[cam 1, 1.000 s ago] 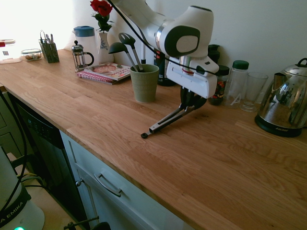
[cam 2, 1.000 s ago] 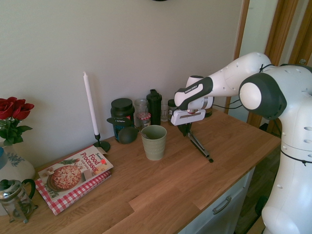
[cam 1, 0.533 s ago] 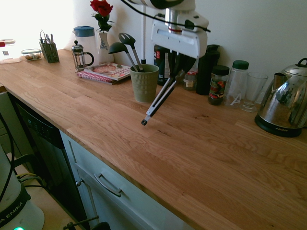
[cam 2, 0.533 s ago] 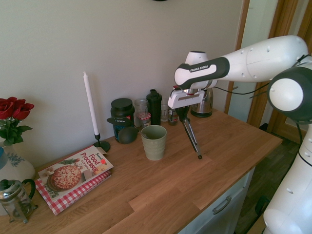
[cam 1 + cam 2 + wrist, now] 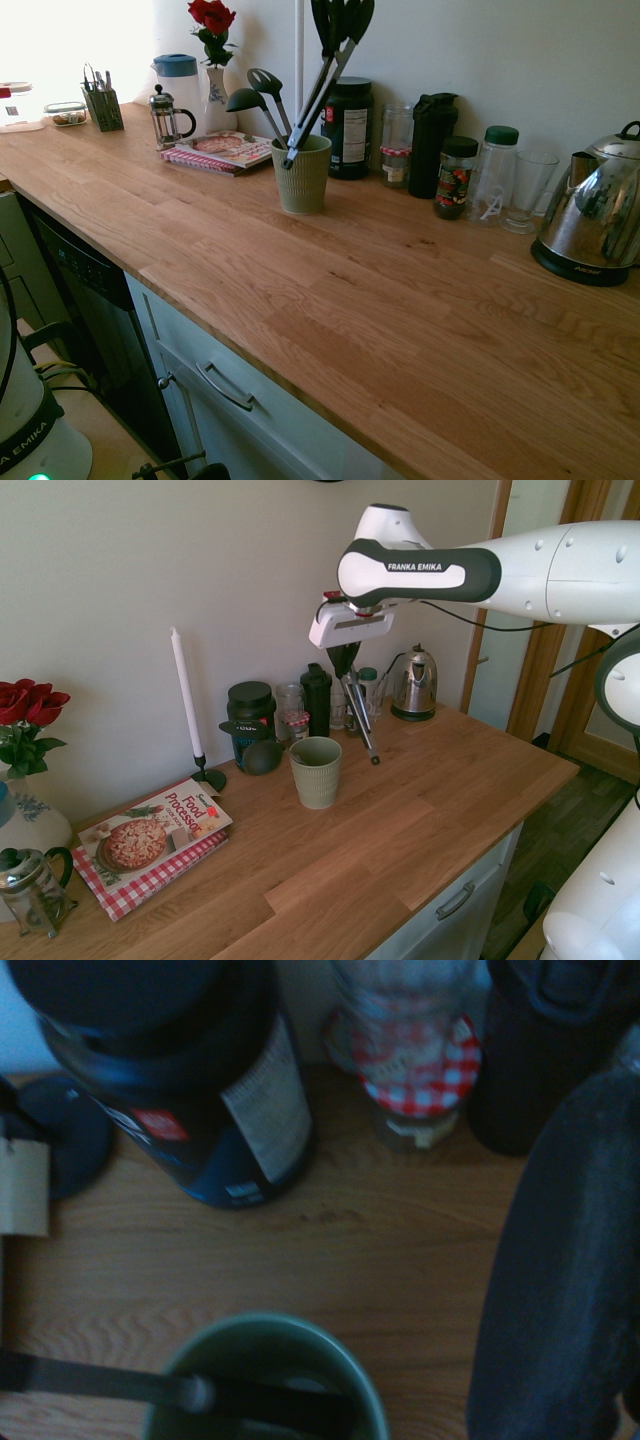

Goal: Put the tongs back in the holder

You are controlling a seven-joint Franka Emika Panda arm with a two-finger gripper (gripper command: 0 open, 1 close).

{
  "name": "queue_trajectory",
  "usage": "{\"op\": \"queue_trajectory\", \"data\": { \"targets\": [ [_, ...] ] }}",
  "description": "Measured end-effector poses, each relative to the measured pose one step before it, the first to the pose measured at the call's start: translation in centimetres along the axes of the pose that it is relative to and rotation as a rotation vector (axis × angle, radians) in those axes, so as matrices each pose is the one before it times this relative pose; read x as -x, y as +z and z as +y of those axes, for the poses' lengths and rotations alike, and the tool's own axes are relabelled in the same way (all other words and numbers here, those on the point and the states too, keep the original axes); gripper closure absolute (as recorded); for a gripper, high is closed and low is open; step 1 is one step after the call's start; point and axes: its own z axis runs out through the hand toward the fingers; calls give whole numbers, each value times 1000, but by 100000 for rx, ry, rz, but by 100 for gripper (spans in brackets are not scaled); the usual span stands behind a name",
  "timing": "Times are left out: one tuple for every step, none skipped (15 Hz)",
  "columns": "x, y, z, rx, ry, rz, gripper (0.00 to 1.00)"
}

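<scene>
Gripper [image 5: 345,663] clamped on tongs [image 5: 360,715] near the heads, hinge end hanging tilted below it, off the tabletop [image 5: 430,810]. Holder [image 5: 316,771] sits below, slightly aside. Centre hinge end over rim, straighten, then lower clear of ladles [image 5: 262,100].

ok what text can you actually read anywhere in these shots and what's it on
"FRANKA EMIKA": white letters on the dark band of the arm.
"Food Processor": title on the cookbook; its smaller print is unreadable.
"EMIKA": on the white robot base, partly cut off.
Label on the dark jar: too small to read.
Kettle base marking: too blurred.
</scene>
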Motion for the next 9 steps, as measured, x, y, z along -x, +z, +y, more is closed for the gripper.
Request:
{"op": "queue_trajectory", "data": {
  "targets": [
    [709,-930,-2058,-1427,-620,2118,100],
    [487,-583,-2069,-1165,-489,1883,100],
    [346,-191,-2014,-845,-414,1555,100],
    [257,22,-1807,-593,-146,853,100],
    [86,60,-1428,-165,86,530,100],
    [-103,90,-1098,-444,166,866,100],
    [-253,249,-710,-239,802,1250,100],
    [-287,589,-329,118,945,1529,100],
    [-226,874,-153,217,651,994,100]
  ]
}}
